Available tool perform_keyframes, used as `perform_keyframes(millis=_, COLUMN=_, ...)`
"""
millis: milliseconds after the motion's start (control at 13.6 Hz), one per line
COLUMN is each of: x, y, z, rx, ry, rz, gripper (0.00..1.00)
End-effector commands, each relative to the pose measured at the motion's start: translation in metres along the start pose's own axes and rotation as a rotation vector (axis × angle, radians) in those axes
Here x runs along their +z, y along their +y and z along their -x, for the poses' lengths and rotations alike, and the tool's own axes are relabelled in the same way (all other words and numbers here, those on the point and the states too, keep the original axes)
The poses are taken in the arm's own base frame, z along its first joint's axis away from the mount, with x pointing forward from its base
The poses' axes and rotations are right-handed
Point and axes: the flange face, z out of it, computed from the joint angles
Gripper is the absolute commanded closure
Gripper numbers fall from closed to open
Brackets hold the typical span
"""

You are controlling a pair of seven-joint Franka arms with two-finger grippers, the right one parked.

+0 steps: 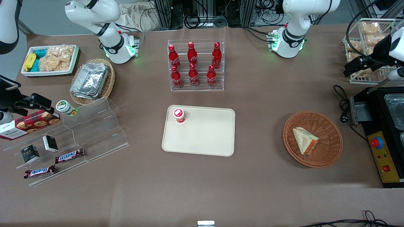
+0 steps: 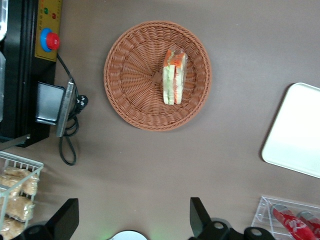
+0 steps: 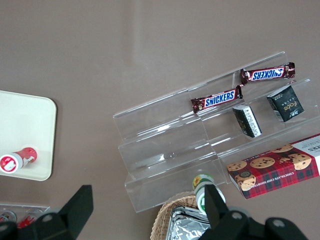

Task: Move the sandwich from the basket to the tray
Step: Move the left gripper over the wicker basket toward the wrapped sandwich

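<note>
Wide open and empty, the gripper [image 2: 132,220] should be lowered over the sandwich [image 2: 174,76] in the basket [image 2: 130,75] and closed across its flat bread faces, well apart from the tray [image 2: 295,135].

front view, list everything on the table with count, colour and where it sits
sandwich: 1, pale bread with orange-red and green edge, in the round basket
round basket: 1, orange-brown wicker, toward the working arm's end
tray: 1, cream, mid-table
small red-capped bottle: 1, red and white, on a tray corner
cola bottles: 6, red, in a clear rack farther from the camera than the tray
foil containers: stack, silver, in an oval wicker basket
white bin: 1, snack packets inside, toward the parked arm's end
Snickers bars: 2, brown, on the clear stepped stand
cookie box: 1, red tartan, on the stand
gripper: 1, black, open, held high above the table beside the round basket
</note>
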Motion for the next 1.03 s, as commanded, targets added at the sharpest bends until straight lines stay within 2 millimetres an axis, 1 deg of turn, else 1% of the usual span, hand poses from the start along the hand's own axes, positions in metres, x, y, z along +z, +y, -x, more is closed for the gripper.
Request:
perform_keyframes(millis=0, x=-0.004, y=0.003, z=-0.004, rx=0.023, ry=0.012, rz=-0.033, gripper=0.00)
perform_keyframes(millis=147, x=-0.002, y=0.004, z=-0.007, rx=0.023, ry=0.012, rz=-0.035, gripper=0.00)
perform_keyframes(millis=294, x=-0.001, y=0.002, z=-0.008, rx=0.002, ry=0.004, rz=0.005, gripper=0.00)
perform_keyframes(millis=440, x=0.010, y=0.006, z=-0.015, rx=-0.002, ry=-0.026, rz=0.055, gripper=0.00)
perform_keyframes(millis=587, x=0.033, y=0.009, z=-0.029, rx=-0.009, ry=-0.063, rz=0.051, gripper=0.00)
perform_keyframes(millis=661, x=0.049, y=0.011, z=-0.038, rx=-0.009, ry=-0.077, rz=0.047, gripper=0.00)
perform_keyframes(millis=954, x=0.119, y=0.021, z=-0.083, rx=-0.012, ry=-0.066, rz=0.040, gripper=0.00)
